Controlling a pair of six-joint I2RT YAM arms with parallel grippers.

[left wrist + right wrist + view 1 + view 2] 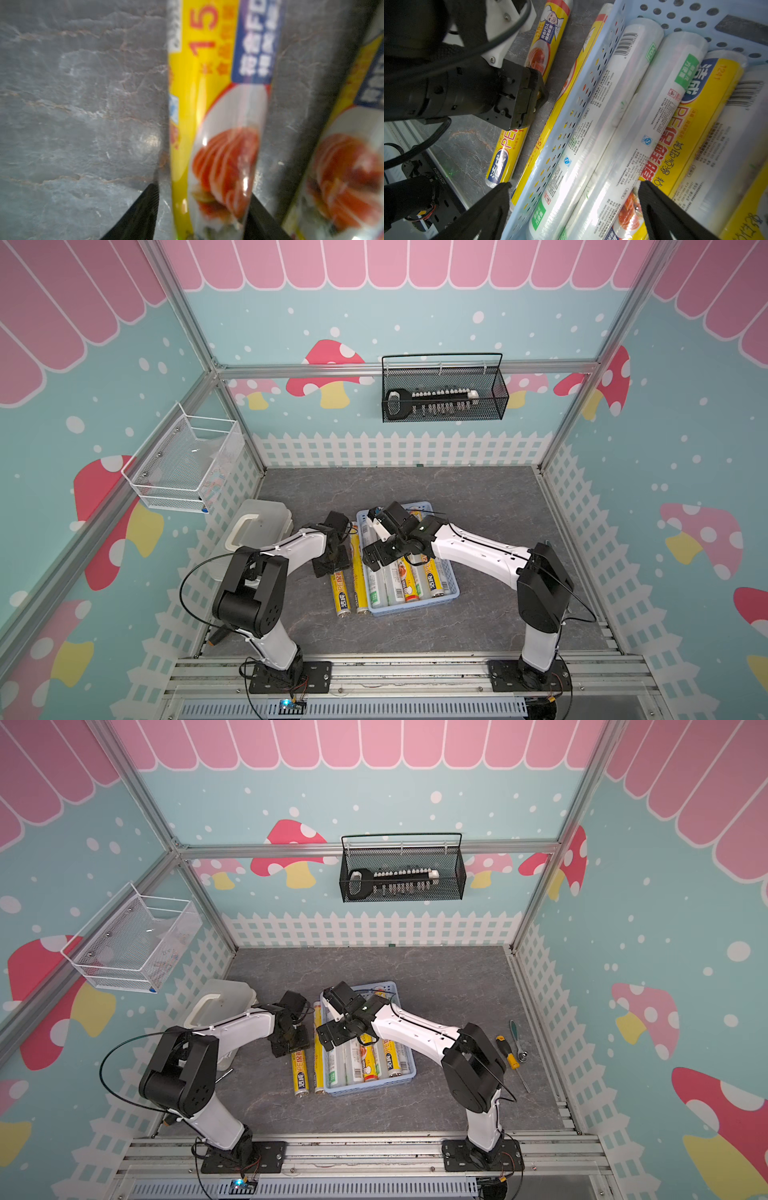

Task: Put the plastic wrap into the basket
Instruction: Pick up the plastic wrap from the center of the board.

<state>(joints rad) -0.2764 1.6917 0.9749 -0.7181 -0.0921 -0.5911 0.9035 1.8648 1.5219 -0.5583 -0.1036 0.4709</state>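
Left jaws astride a loose roll (218, 124) beside the basket (415, 611)
My left jaws stand apart around this outer yellow roll on the table (478, 497), one side touching it, the other just shy. I'd centre them before squeezing, then lift level, so it doesn't kick into the second loose roll (360, 572) just beside the basket wall. Several rolls already lie inside. Farther out, my right jaws hang wide apart above them, empty.

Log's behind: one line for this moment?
left hand astride yellow roll outside basket | right hand open over basket | second roll outside too
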